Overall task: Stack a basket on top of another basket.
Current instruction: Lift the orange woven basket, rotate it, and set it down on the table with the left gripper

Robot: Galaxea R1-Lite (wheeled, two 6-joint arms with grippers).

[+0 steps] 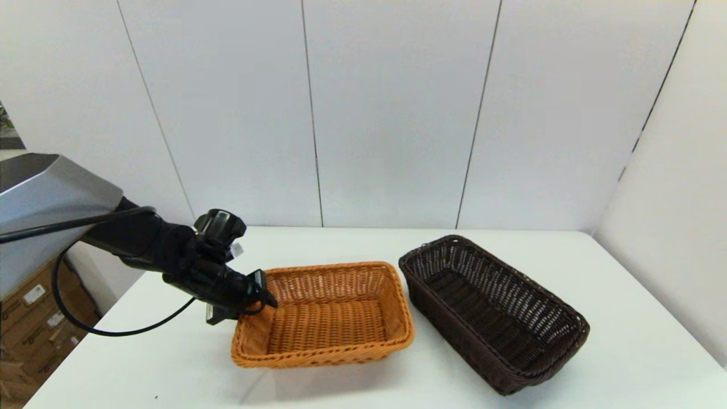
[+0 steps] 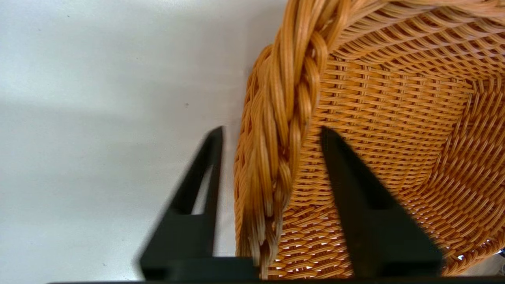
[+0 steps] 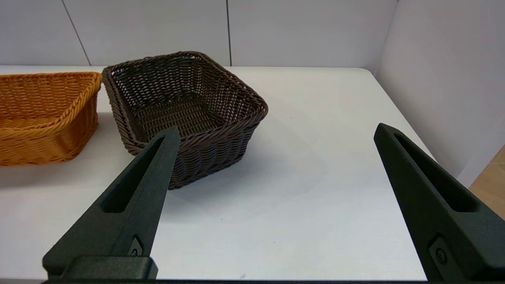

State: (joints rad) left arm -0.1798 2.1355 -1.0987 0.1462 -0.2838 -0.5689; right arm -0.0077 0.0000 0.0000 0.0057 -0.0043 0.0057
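On the white counter (image 1: pixel 187 363), the left pincer (image 2: pixel 272 134) is straddling the orange-tan basket's (image 1: pixel 326 315) braided rim, fingers opening. Beside it, apart, the dark brown basket (image 1: pixel 494 312) is sitting. The right pincer (image 3: pixel 276 132) is hovering wide, holding nothing.

1. The left gripper (image 1: pixel 258 295) hides its own fingertips behind its body at centre-left of the head view; contact with the rim cannot be judged there.
2. In the left wrist view, the orange-tan basket (image 2: pixel 394 130) runs off the top and right edges, and the braided rim blurs toward the bottom.
3. The fingers (image 2: pixel 357 205) straddle that rim; whether they touch it cannot be told.
4. The dark brown basket (image 3: pixel 185 114) has its near corner covered by a right gripper (image 3: pixel 276 132) finger.
5. The orange-tan basket is cut by the right wrist view's left edge.
6. The right arm is out of the head view.
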